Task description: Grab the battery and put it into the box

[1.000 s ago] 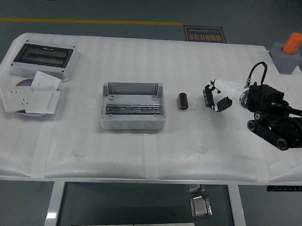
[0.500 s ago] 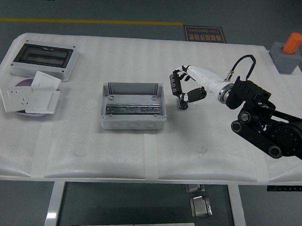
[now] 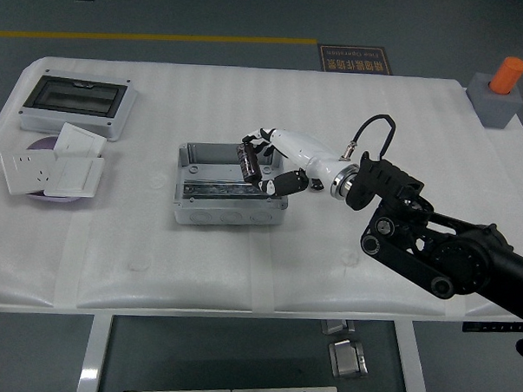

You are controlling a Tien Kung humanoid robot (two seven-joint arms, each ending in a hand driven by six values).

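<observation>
One view, head: we see right hand (image 3: 265, 164) reaching over open grey box (image 3: 230, 184), fingers (image 3: 284, 181) clamped on battery (image 3: 248, 161). Battery upright between thumb and fingers, above box's right half, clear of tabletop (image 3: 335, 104). We judge it held there for release inside.

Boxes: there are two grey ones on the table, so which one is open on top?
The grey box mid-table, under the right hand holding the battery. The other box, far left, has a dark lid.
</observation>
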